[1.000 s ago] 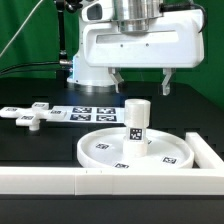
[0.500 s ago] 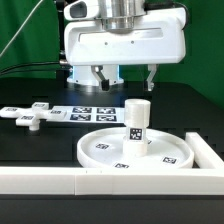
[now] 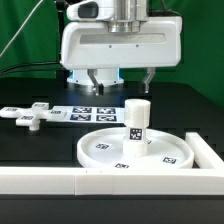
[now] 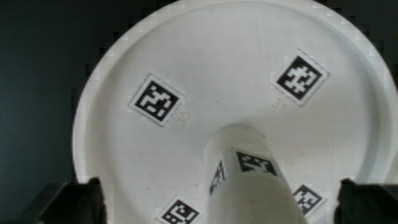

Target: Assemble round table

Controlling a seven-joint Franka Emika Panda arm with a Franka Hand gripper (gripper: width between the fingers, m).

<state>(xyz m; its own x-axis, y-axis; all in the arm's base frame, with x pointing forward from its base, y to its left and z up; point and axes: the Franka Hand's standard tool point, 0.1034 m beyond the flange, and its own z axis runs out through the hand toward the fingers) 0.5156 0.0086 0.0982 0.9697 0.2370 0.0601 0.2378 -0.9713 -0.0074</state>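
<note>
post [image 3: 137, 118] on disc [image 3: 166, 150], marker board [image 3: 85, 113] behind, cross piece [image 3: 28, 117] exterior view's left

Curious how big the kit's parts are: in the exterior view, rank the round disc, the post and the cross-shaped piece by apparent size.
1. round disc, clearly largest.
2. cross-shaped piece and post: unsure; the piece spreads wider, the post stands taller.

Ext frontal, mid-range; wrist close overhead; both share disc [image 3: 160, 140] [image 4: 214, 60]

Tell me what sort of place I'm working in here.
Probably a lab robot test bench: a black table fenced by a white rail, a marker board fixed on it, a tagged round disc, and a green backdrop.
</note>
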